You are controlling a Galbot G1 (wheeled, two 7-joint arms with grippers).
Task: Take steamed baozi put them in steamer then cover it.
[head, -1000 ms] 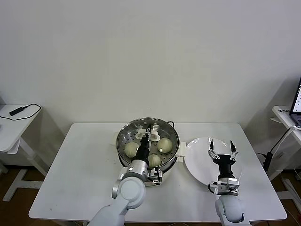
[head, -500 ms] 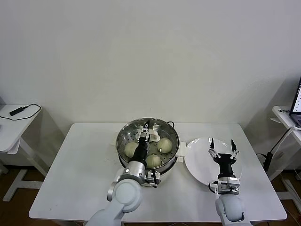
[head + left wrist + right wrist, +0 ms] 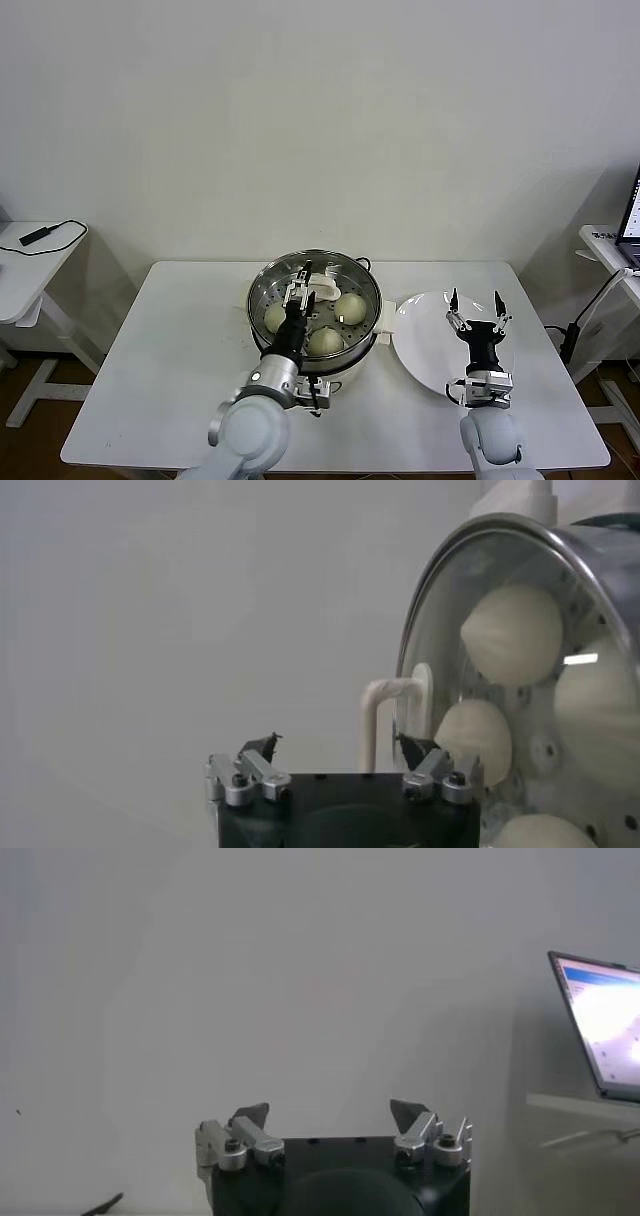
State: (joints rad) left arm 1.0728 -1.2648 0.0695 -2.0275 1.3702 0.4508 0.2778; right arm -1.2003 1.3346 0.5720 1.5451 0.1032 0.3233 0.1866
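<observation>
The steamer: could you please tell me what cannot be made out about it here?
- Head view: the left end effector hides one baozi; only three show in the steamer.
- Left wrist view: the picture's edge cuts off most of the cover, so whether it sits flush all round cannot be told.
- Right wrist view: the steamer is out of frame.

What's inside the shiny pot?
Inside the steamer sit cream-white buns on a tray full of holes, under the glass lid with its white handle. I can count four; the left tool, open above the lid, may hide more.
</observation>
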